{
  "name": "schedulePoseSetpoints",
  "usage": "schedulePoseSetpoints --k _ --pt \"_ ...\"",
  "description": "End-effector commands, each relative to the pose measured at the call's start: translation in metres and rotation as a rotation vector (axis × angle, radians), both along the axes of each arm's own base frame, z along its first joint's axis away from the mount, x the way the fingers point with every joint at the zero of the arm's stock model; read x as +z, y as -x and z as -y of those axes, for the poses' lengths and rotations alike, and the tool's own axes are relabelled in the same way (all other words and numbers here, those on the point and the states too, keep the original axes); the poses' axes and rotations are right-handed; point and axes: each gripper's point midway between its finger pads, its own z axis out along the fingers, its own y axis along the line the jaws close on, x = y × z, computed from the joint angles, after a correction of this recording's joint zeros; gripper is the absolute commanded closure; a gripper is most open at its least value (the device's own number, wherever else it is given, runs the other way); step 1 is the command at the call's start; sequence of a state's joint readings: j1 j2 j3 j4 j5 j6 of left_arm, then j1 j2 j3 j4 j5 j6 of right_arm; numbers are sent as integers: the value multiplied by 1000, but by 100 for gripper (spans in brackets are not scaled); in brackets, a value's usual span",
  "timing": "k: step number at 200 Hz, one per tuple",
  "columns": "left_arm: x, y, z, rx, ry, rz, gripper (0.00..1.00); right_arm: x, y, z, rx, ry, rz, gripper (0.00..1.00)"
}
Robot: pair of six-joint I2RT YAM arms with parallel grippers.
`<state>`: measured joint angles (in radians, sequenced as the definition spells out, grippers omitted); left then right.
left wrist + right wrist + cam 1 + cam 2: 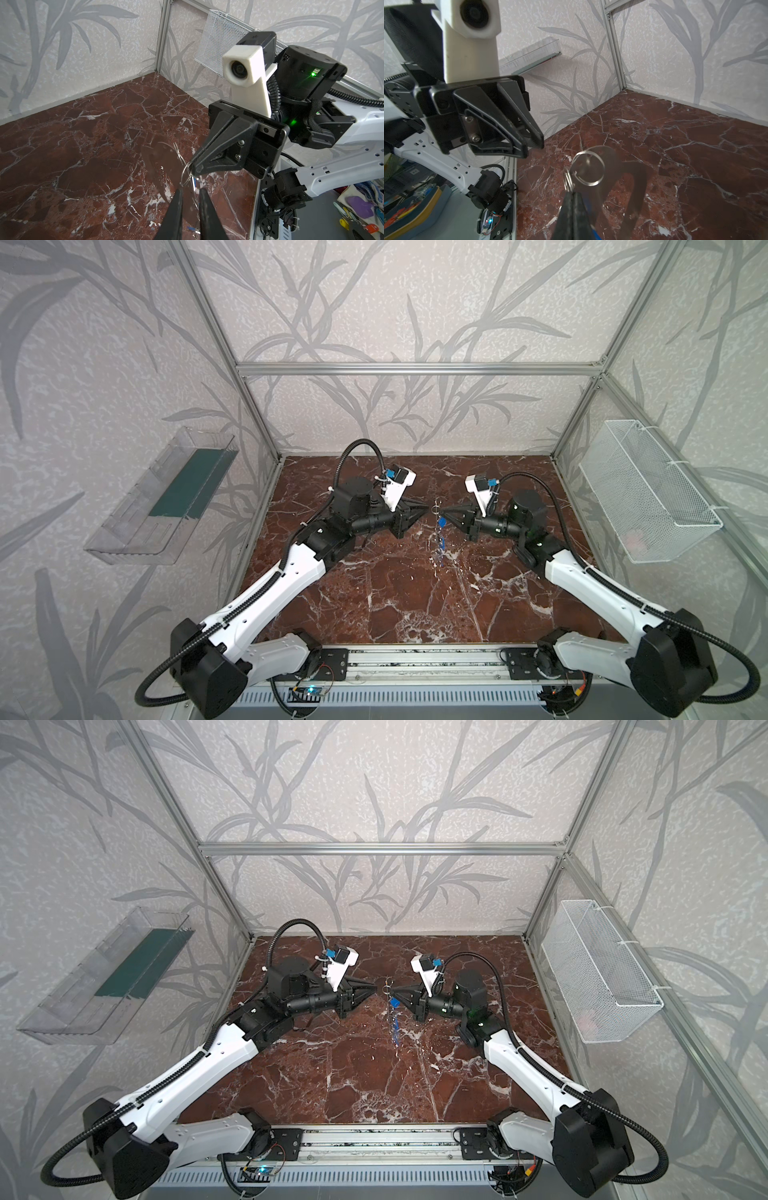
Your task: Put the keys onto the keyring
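R tool [572,194] on keyring [633,178] top, prob.

A robotics lab test cell — aluminium frame [415,369] and leaf-print panels [415,302] box in the marble-look tabletop [395,593] beneath the right gripper [444,513], with bare wiring [322,676] and a lit circuit board [309,691] well behind it.

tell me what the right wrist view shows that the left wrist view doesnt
Only right wrist: the left gripper from outside, slightly open; the clear wall tray; the keyring face-on, oval cut-out visible. Only left wrist: the right gripper from outside; the white mesh basket. Both: the keyring hanging by wire rings that the right gripper pinches, and the marble table.
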<state>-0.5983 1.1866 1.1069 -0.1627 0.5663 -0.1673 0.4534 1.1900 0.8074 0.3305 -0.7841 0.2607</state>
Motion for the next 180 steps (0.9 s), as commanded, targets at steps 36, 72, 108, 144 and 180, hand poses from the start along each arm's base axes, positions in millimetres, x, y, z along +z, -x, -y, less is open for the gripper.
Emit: schedulePoseSetpoints --k 36,72,108,144,180 --pt "-18 7 -2 -101 -95 -51 82 19 17 -12 77 111 106 100" --pt "-19 12 0 -133 -84 -56 82 14 20 -19 114 121 92 100" --pt "-19 14 1 -158 -76 -61 82 10 22 -23 124 134 85 100" --pt "-20 17 3 -182 -68 -69 82 9 24 -25 140 134 82 100" --pt "-20 7 -4 -109 -83 -52 89 9 22 -24 119 138 87 100"
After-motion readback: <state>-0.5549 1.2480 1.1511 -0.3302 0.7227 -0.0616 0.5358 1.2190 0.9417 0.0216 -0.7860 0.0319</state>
